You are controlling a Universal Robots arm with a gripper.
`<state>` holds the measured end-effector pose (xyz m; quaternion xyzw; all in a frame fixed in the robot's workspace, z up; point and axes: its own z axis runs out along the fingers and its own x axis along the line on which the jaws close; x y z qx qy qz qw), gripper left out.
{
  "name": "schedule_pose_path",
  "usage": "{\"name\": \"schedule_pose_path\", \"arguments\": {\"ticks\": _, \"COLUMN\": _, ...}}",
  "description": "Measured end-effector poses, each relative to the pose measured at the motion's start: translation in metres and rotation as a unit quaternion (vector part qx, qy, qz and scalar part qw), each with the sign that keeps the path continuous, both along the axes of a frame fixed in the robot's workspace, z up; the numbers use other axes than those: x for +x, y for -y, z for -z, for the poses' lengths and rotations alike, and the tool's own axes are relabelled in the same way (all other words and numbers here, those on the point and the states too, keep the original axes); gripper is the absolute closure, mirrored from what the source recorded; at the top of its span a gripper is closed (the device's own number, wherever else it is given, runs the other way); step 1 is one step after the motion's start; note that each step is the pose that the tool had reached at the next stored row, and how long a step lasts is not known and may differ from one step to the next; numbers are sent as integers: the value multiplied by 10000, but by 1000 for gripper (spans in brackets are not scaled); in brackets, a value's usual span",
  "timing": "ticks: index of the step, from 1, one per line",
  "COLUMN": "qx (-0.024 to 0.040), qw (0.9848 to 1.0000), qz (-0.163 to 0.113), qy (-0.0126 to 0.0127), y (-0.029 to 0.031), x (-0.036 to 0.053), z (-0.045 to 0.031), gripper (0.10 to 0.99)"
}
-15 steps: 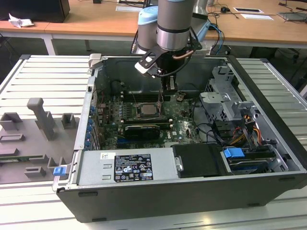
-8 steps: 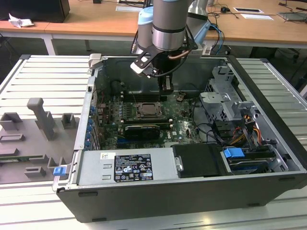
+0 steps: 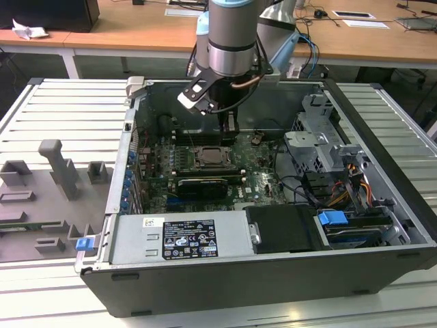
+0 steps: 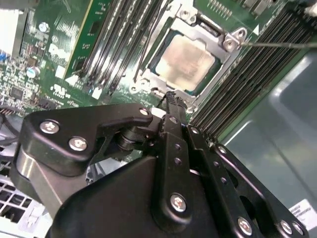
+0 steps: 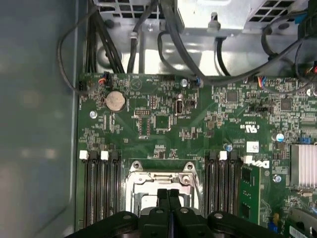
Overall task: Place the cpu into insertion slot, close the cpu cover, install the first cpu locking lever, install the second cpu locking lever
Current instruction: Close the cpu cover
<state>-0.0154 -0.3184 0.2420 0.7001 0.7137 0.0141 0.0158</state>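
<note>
One gripper [image 4: 171,100], its two black fingers [image 4: 174,130] pressed together with nothing visibly between them, hangs over the edge of the insertion slot [image 3: 199,158] inside an opened desktop computer case [image 3: 273,294]. In the second wrist view the joined tip sits just beside the socket's near corner, close to a small hooked metal piece; whether it touches that piece cannot be told.

The cpu [image 4: 190,58] lies flat in the slot, pale metal face up. The cpu cover [image 4: 208,30] appears to lie down around it, with the chip showing through its window. A thin metal rod [image 4: 277,43], by its look one of the locking levers, runs out from the socket's far corner.

Banks of black memory slots [image 4: 119,44] flank the socket on the green motherboard [image 5: 163,124], with a coin cell battery [image 5: 115,100] and bundled cables [image 5: 173,39] beyond. In the exterior view the arm [image 3: 232,34] drops straight into the case, with the power supply [image 3: 181,236] in the foreground and the drive cage [image 3: 317,143] on the exterior view's right.

By this evidence, placing and covering look done and the lever stage is in hand, though which lever cannot be told. That work calls for the joined tip to bear on a lever's thin handle, press it down and steer it under its retaining hook. It must not slip onto the cover or the slots alongside.
</note>
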Motion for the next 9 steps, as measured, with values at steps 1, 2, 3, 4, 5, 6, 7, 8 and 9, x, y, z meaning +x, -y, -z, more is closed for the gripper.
{"name": "schedule_pose_path", "arguments": {"ticks": 1, "qx": 0, "qw": 10000, "qz": -18, "qy": -1, "y": 0, "x": -35, "z": 11, "gripper": 980}}
{"name": "schedule_pose_path", "arguments": {"ticks": 2, "qx": -1, "qw": 10000, "qz": -23, "qy": -2, "y": 1, "x": -67, "z": 14, "gripper": 980}}
{"name": "schedule_pose_path", "arguments": {"ticks": 3, "qx": 0, "qw": 10000, "qz": -26, "qy": -1, "y": 0, "x": -99, "z": 20, "gripper": 980}}
{"name": "schedule_pose_path", "arguments": {"ticks": 4, "qx": -1, "qw": 10000, "qz": -28, "qy": -1, "y": 0, "x": -116, "z": 22, "gripper": 980}}
{"name": "schedule_pose_path", "arguments": {"ticks": 5, "qx": 0, "qw": 10000, "qz": -28, "qy": -1, "y": 0, "x": -129, "z": 24, "gripper": 980}}
{"name": "schedule_pose_path", "arguments": {"ticks": 6, "qx": 0, "qw": 10000, "qz": -28, "qy": -1, "y": 0, "x": -149, "z": 26, "gripper": 980}}
{"name": "schedule_pose_path", "arguments": {"ticks": 7, "qx": 0, "qw": 10000, "qz": -29, "qy": -1, "y": -1, "x": -162, "z": 27, "gripper": 980}}
{"name": "schedule_pose_path", "arguments": {"ticks": 8, "qx": 0, "qw": 10000, "qz": -29, "qy": -1, "y": 0, "x": -172, "z": 28, "gripper": 980}}
{"name": "schedule_pose_path", "arguments": {"ticks": 9, "qx": 0, "qw": 10000, "qz": -30, "qy": -1, "y": 0, "x": -191, "z": 29, "gripper": 980}}
